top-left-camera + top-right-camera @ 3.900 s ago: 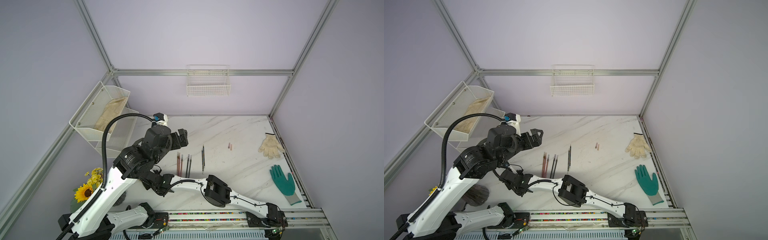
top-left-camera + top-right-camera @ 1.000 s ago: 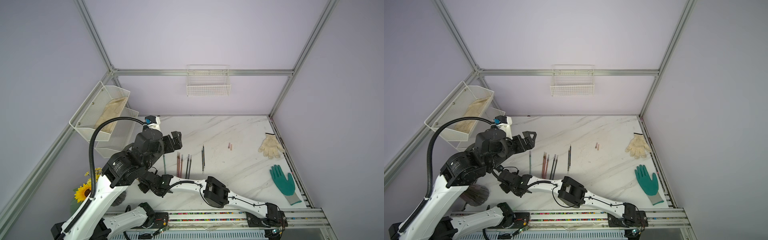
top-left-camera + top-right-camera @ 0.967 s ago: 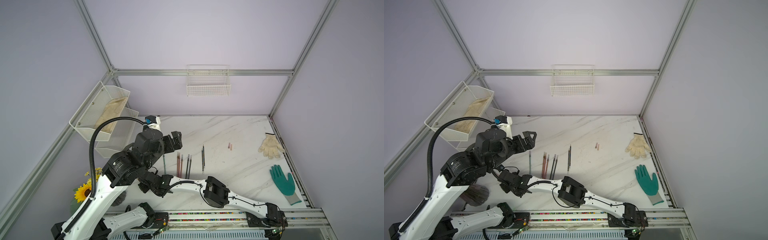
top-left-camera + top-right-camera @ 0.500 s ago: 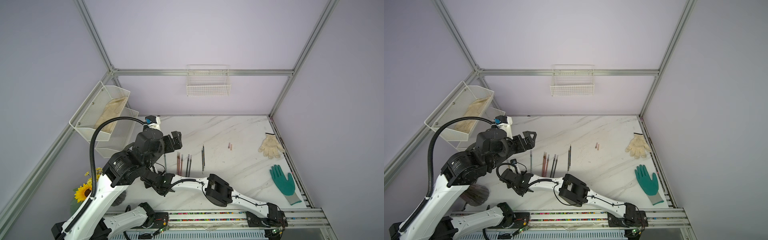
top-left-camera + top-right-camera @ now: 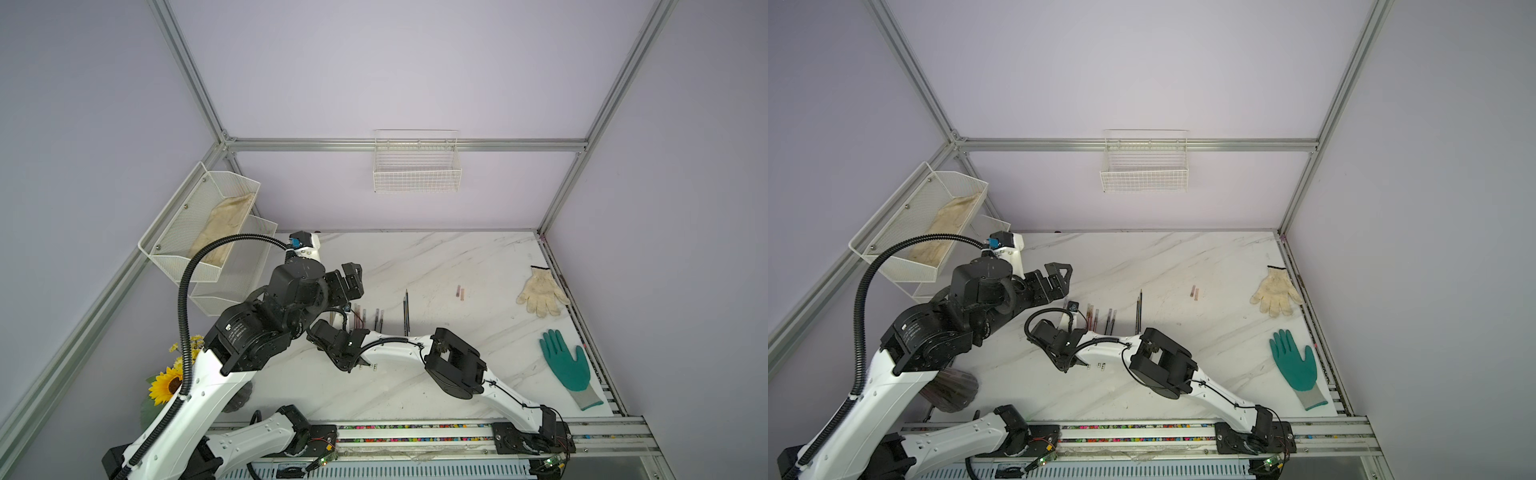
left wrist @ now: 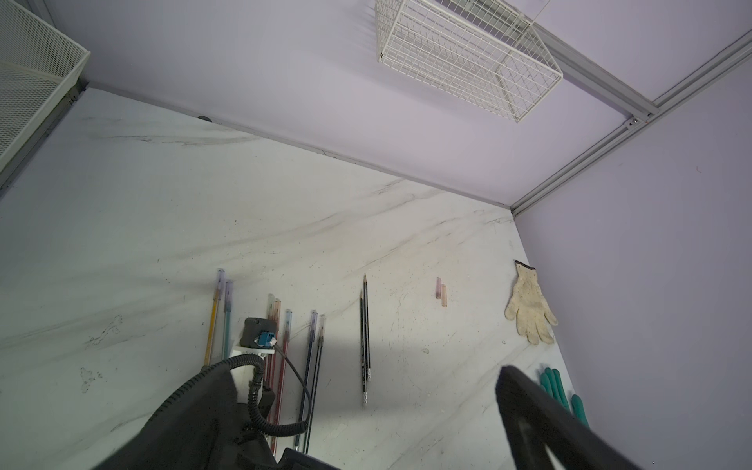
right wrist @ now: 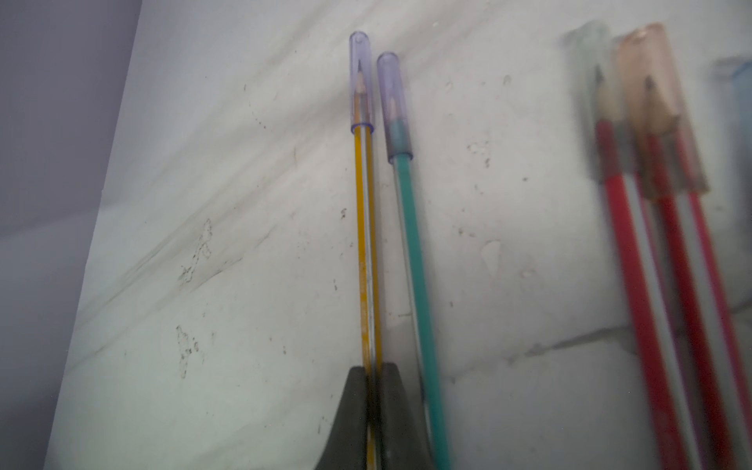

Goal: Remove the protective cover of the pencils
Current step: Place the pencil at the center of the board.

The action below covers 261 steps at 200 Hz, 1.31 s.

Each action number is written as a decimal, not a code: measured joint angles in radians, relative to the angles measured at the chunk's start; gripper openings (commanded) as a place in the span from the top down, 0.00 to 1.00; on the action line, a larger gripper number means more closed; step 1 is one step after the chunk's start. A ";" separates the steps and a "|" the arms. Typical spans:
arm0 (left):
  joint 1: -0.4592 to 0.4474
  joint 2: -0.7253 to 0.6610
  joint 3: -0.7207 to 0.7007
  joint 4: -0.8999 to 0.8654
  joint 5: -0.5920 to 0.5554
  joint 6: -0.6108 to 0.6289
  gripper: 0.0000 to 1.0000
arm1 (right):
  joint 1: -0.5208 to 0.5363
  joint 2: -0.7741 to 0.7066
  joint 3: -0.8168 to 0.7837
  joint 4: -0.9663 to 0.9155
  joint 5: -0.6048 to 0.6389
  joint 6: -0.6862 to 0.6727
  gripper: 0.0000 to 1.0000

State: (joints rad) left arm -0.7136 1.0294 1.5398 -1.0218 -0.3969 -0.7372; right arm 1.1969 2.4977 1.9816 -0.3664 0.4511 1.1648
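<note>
Basically early on, maybe a quarter done by my count. The pencils [image 6: 285, 346] lie in a row on the marble table [image 5: 478, 266], just toward 9 o'clock of table centre in both top views, tips pointing to 12.

Done: two black pencils [image 6: 365, 337] lie bare at the 3 o'clock end of the row, sharp tips exposed. Two loose caps [image 6: 441, 291] sit apart from them toward 2 o'clock.

Left: about seven with caps on, going by the left wrist view. These include the yellow pencil [image 7: 368, 244] at the 9 o'clock end, the teal pencil [image 7: 411, 244] just beside it, and the red pencils [image 7: 635, 264], blurred, further toward 3.

Right gripper [image 7: 373, 378]: jaws pressed together on the yellow pencil's shaft, far from the tip. Its purple-tinted cap [image 7: 361, 81] is fully seated over the point. The pencil is still flat on the table, not lifted.

Left gripper [image 5: 1054, 279]: jaws wide apart, nothing between them. It hovers about 10 o'clock of the row, clear of every cap.

Judgement: the shaft is secured and the cap pull has not begun. After this one, roughly six more caps remain. The white glove [image 5: 540, 291] and green glove [image 5: 565, 365] at the 3–4 o'clock edge are not in play.
</note>
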 measured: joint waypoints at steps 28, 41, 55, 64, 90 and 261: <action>0.000 0.006 0.000 0.000 0.000 0.000 0.00 | -0.004 -0.029 -0.051 0.003 0.016 0.046 1.00; 0.000 0.011 0.000 0.001 0.000 0.000 0.00 | -0.005 -0.045 -0.076 0.003 0.020 0.058 1.00; 0.000 0.016 0.000 0.003 0.000 -0.002 0.00 | -0.006 -0.063 -0.105 0.003 0.027 0.068 1.00; 0.000 0.018 0.000 0.004 0.001 -0.002 0.00 | -0.007 -0.073 -0.120 0.003 0.031 0.072 1.00; 0.000 0.021 0.000 0.010 0.004 -0.003 0.00 | -0.008 -0.096 -0.154 0.000 0.043 0.076 1.00; 0.352 0.108 -0.309 0.035 0.103 0.037 0.05 | -0.008 -0.686 -0.550 0.088 0.074 -0.252 0.73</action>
State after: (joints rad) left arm -0.3611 1.1374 1.2312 -0.9867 -0.2939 -0.6998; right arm 1.1889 1.8118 1.4311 -0.2783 0.5255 0.9131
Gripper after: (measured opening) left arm 0.952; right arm 0.273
